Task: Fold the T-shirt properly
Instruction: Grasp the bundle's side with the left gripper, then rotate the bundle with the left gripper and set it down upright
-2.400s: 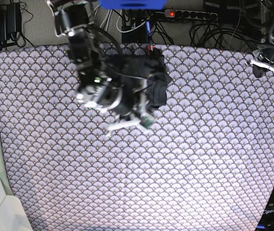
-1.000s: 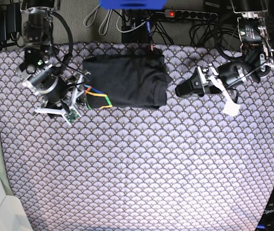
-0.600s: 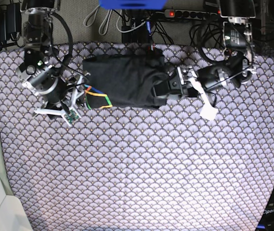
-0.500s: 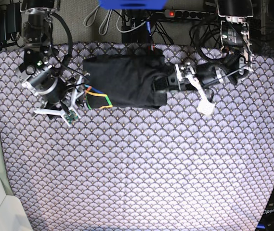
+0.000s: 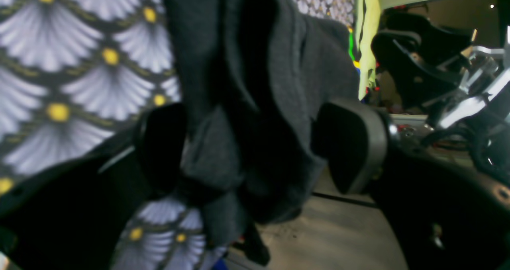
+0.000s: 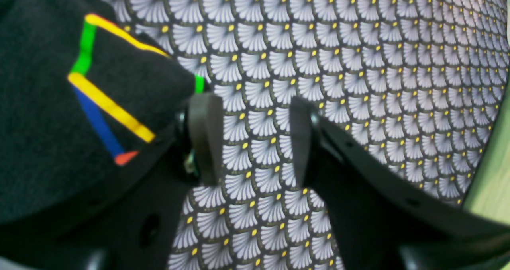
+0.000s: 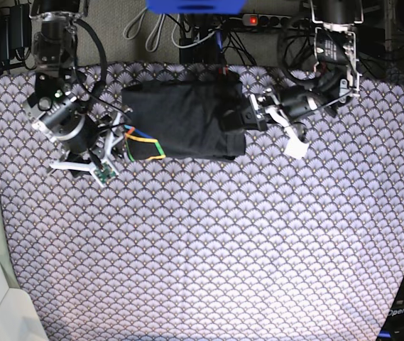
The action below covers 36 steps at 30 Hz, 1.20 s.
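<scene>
Nearest the base camera there's just bare fan-patterned purple-white tablecloth (image 7: 209,249) over the desk, and at the bottom right corner a black edge with white lettering that reads "OpenArm", cut off by the frame.

Further up, the folded dark charcoal-grey T-shirt (image 7: 184,121) lies flat near the far edge of the desk, a rough rectangle. Its green-yellow-orange-blue outline print (image 6: 101,90) peeks out at the end by the right claw (image 6: 249,140). That claw sits just beside the shirt's printed corner with its 2 pads apart and only tablecloth showing between them, so it grips nothing.

At the other end, the left claw (image 5: 255,150) has its pads spread wide with a bunched fold of the shirt (image 5: 259,102) sitting between them. The cloth touches the pad on the wrist view's left side and reaches the other pad too, but the claw is still open, so not clamped. That view is blurry and the background is hard to make out.

Beyond the desk: a tangle of cables and a power strip (image 7: 280,21), partly cut off.
</scene>
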Tool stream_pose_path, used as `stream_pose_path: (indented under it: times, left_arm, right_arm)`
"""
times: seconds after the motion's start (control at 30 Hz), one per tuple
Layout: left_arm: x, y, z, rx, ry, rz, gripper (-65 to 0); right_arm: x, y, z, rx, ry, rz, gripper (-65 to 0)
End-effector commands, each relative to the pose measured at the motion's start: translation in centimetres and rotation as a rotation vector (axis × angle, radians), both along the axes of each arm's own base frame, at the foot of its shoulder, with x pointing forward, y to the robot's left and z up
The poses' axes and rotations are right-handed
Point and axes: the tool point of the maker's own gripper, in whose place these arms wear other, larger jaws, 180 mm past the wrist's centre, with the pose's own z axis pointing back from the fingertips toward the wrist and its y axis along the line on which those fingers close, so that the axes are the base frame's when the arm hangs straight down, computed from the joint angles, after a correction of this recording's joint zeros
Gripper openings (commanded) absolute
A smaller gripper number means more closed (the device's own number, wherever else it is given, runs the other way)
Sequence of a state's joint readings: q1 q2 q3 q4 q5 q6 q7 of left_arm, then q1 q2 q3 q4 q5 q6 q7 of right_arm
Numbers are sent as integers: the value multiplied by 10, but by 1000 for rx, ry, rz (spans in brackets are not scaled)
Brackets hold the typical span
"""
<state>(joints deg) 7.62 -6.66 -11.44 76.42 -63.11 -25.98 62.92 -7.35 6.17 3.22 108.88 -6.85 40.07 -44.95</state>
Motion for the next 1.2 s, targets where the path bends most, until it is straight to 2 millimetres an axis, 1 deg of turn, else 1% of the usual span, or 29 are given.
stream_pose_path:
  times: [0.0,0.07,0.17,0.6,0.7,0.73,0.77,0.8,0.87,0.93,1.0,1.03,1.07,1.1,1.13,1.17]
  left_arm:
    - [-2,-7,1,4,6,-35,-109]
    - [-4,-14,1,-1,7,-56,-109]
    - [-6,-20,2,-5,7,-74,-109]
    - [-5,-19,1,-5,8,-70,-110]
    - [-9,-19,-8,-9,40,-66,-112]
    - [-6,-18,-9,-11,40,-67,-116]
    - [-6,-18,-12,-14,52,-65,-133]
    - [-5,-18,-16,-16,63,-63,-164]
    - [-5,-17,-23,-20,90,-58,-282]
    - [-2,-17,-25,-22,99,-57,-440]
    - [0,-17,-27,-24,110,-54,-618]
    - [2,-17,-27,-25,110,-51,-650]
    - [3,-20,-25,-31,107,-52,-650]
    - [3,-21,-25,-32,109,-52,-628]
    - [4,-21,-24,-34,105,-52,-626]
    - [4,-22,-23,-35,102,-52,-639]
  right_arm:
    - [7,1,13,12,-47,8,-370]
    - [7,1,13,12,-47,8,-370]
    - [7,1,13,12,-47,8,-370]
    - [5,2,10,13,-40,8,-370]
    - [4,1,10,12,-37,6,-370]
    - [4,1,10,12,-37,6,-370]
    - [4,1,10,12,-37,6,-370]
    - [4,1,10,12,-37,6,-370]
    - [4,1,9,10,-36,5,-370]
    - [4,-1,10,9,-37,-1,-370]
    - [5,-12,12,5,-44,-32,-370]
    - [6,-17,12,2,-46,-47,-370]
    - [6,-21,13,0,-49,-57,-370]
    - [7,-25,17,-3,-59,-68,-370]
    - [7,-29,19,-5,-67,-79,-370]
    - [7,-31,22,-7,-75,-85,-370]
